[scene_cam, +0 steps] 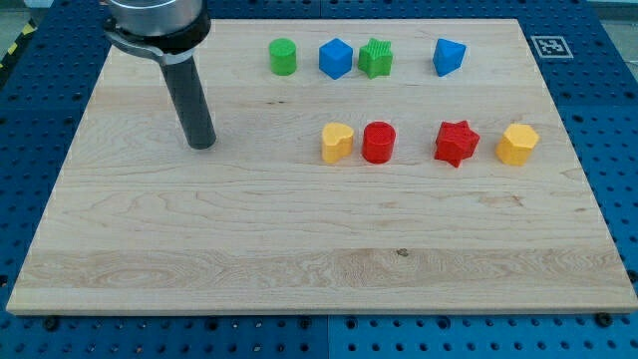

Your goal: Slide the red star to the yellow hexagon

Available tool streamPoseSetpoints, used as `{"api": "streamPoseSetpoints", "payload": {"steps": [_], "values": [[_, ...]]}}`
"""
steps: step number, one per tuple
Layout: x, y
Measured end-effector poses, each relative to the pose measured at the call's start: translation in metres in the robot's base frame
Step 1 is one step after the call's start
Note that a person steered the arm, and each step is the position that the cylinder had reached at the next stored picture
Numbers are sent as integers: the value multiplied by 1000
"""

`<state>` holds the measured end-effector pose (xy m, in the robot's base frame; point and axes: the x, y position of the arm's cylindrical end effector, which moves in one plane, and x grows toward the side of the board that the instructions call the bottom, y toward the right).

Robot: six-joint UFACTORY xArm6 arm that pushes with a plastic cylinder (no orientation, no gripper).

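The red star [457, 142] lies right of the board's middle, just left of the yellow hexagon [517, 144], with a small gap between them. My tip [202, 144] rests on the board far to the view's left of both, well apart from every block. The rod rises from it toward the view's top left.
A red cylinder [378, 142] and a yellow heart [337, 143] sit in the same row, left of the star. Along the top are a green cylinder [283, 56], a blue cube [336, 58], a green star [376, 58] and a blue block [449, 57]. The wooden board [299, 249] ends on blue pegboard.
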<state>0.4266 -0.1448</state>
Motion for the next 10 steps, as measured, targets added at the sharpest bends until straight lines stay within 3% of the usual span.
{"api": "streamPoseSetpoints", "payload": {"steps": [3, 6, 8, 10], "values": [[0, 7], [-24, 92], [-24, 104], [-24, 171]]}}
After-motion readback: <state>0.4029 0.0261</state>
